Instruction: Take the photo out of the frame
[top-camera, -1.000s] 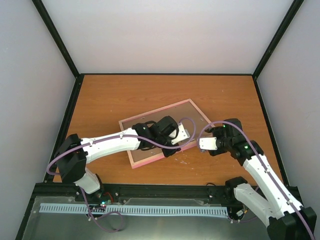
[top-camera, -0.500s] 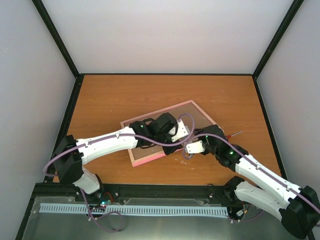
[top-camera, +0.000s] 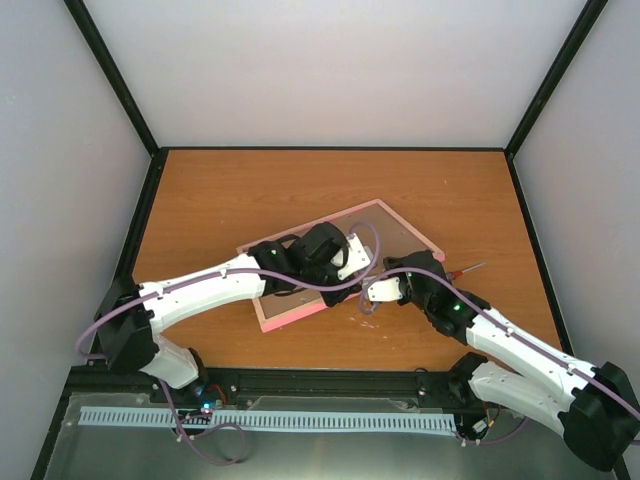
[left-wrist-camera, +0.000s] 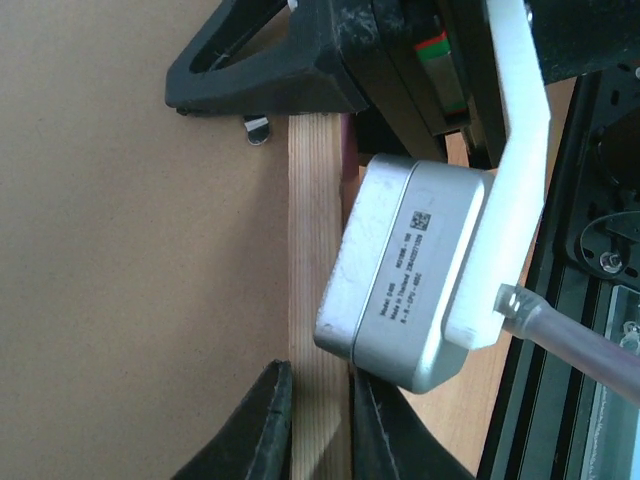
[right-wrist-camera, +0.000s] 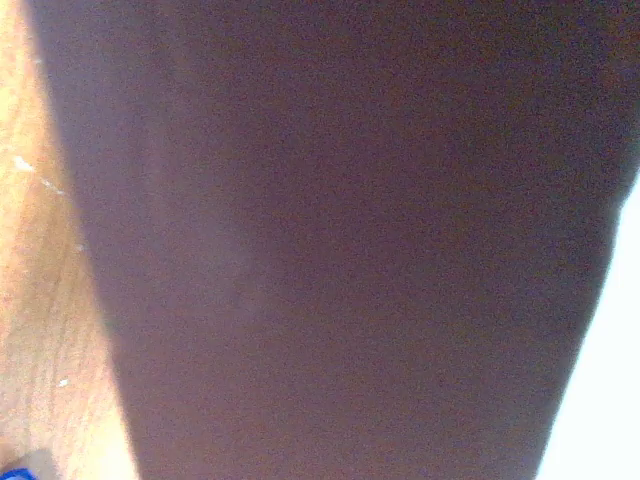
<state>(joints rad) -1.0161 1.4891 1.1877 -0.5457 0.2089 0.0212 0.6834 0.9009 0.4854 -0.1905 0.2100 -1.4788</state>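
Moved in: right tool (top-camera: 365, 298) at frame (top-camera: 400, 225) edge, grip unclear | left tool (left-wrist-camera: 318, 410) pinches frame

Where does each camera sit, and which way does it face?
Top external: above, behind the bases, facing down at the table; left arm and right arm reach the frame.
Left wrist: on the left arm, looking along the left gripper pinching the frame's edge; the right arm's camera box shows.
Right wrist: close against a dark blurred surface; no fingers visible.
Shared: the frame, in top and left wrist.
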